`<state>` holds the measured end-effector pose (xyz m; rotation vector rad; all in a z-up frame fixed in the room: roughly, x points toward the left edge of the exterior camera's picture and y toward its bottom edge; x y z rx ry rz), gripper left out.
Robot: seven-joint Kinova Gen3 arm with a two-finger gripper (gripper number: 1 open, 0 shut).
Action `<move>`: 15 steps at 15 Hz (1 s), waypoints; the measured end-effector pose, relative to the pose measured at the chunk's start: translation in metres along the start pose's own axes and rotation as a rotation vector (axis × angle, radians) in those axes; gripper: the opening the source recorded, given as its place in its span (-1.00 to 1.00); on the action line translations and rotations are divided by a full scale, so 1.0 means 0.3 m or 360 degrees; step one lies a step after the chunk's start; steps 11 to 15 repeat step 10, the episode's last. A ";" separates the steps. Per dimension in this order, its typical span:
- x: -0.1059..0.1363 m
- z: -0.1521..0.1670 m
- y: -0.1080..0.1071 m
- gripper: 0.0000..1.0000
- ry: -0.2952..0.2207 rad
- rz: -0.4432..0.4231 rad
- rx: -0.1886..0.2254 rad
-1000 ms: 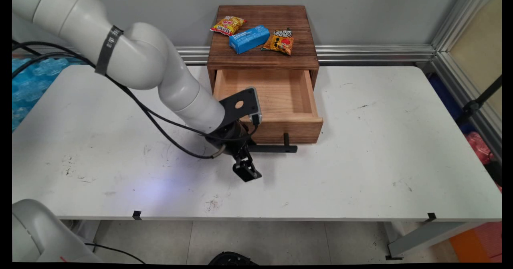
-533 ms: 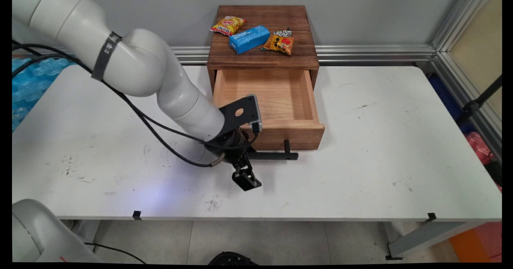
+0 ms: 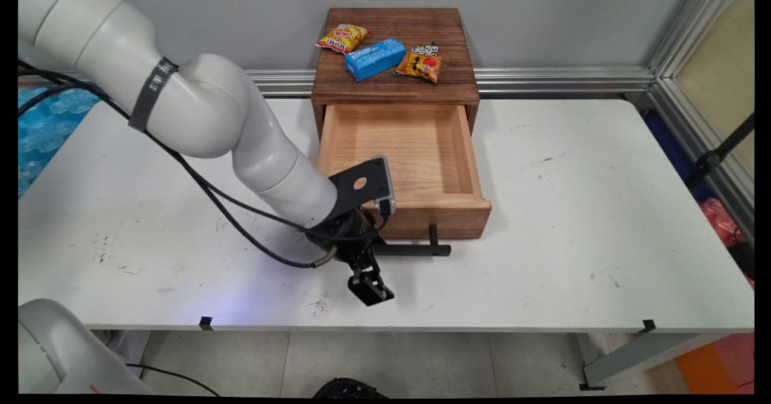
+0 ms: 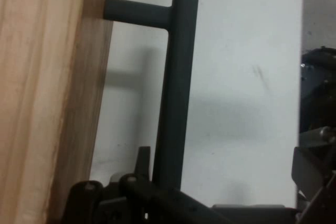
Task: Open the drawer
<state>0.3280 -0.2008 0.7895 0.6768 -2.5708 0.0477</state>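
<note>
White table [image 3: 572,229], grey wall behind; wide bare surface at right of frame, narrower strip at lower centre toward the near edge. Wooden cabinet [image 3: 394,55] at upper centre against the wall, drawer [image 3: 403,151] pulled well out toward the near edge, nothing visible inside. On cabinet top: yellow snack packet [image 3: 342,37], blue box [image 3: 374,58], orange snack packet [image 3: 422,62]. Arm entering from upper left, bent down to drawer front, cables hanging. Gripper [image 3: 367,248] at left end of black bar handle [image 3: 415,249]; fingers open around the bar, seen in hand view.
</note>
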 end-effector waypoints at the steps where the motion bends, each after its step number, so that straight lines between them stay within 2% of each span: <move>1: 0.000 0.000 0.011 1.00 0.0000 -0.0001 -0.0009; 7: -0.002 -0.001 0.058 1.00 0.0001 -0.0003 -0.0047; 15: -0.004 -0.005 0.069 1.00 0.0001 0.0013 -0.0046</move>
